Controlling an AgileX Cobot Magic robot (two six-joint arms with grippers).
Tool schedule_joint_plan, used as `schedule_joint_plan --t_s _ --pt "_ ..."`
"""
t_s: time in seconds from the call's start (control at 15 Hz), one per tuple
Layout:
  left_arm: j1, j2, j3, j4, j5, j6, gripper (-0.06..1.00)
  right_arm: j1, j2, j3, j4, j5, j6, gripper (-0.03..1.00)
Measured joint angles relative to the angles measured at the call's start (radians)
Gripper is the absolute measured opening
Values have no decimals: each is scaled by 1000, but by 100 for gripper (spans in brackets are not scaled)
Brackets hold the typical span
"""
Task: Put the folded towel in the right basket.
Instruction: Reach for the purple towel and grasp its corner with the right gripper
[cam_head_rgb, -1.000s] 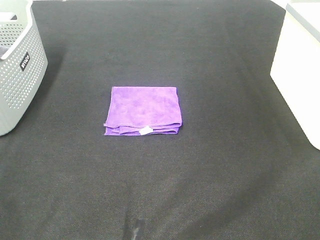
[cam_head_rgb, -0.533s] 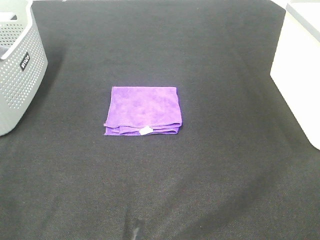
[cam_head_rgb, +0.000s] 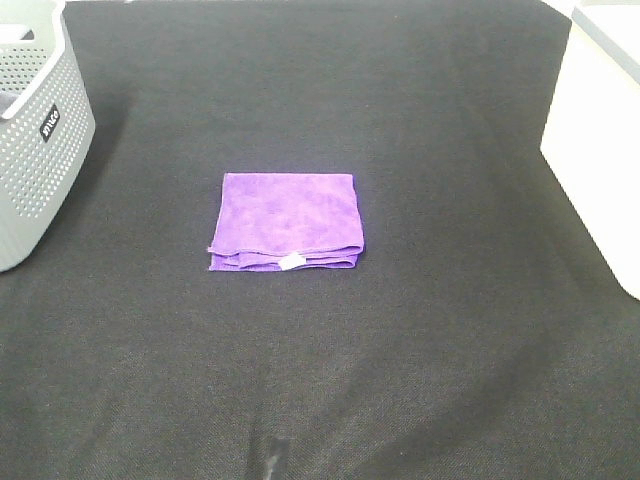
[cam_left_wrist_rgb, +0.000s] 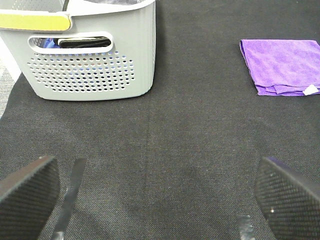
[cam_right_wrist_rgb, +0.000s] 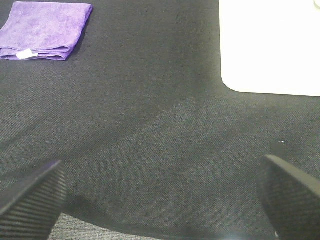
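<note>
A folded purple towel with a small white tag lies flat in the middle of the black table. It also shows in the left wrist view and the right wrist view. The white right basket stands at the table's right edge; its side shows in the right wrist view. Neither arm shows in the high view. My left gripper is open and empty, well short of the towel. My right gripper is open and empty, also far from the towel.
A grey perforated basket stands at the table's left edge and holds dark items in the left wrist view. Strips of tape lie on the black mat near the front.
</note>
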Motion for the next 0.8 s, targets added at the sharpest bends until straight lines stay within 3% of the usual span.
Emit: schedule_joint_plan --t_s 0.33,0.6,0.67,0.8 --pt "0 0 0 0 0 0 99 0 18 -44 13 14 -17 98" --pt "0 0 0 0 0 0 99 0 501 -468 62 101 36 98" --pt "0 0 0 0 0 0 99 0 501 -468 62 101 36 98" --pt "0 0 0 0 0 0 99 0 713 -640 87 100 39 98"
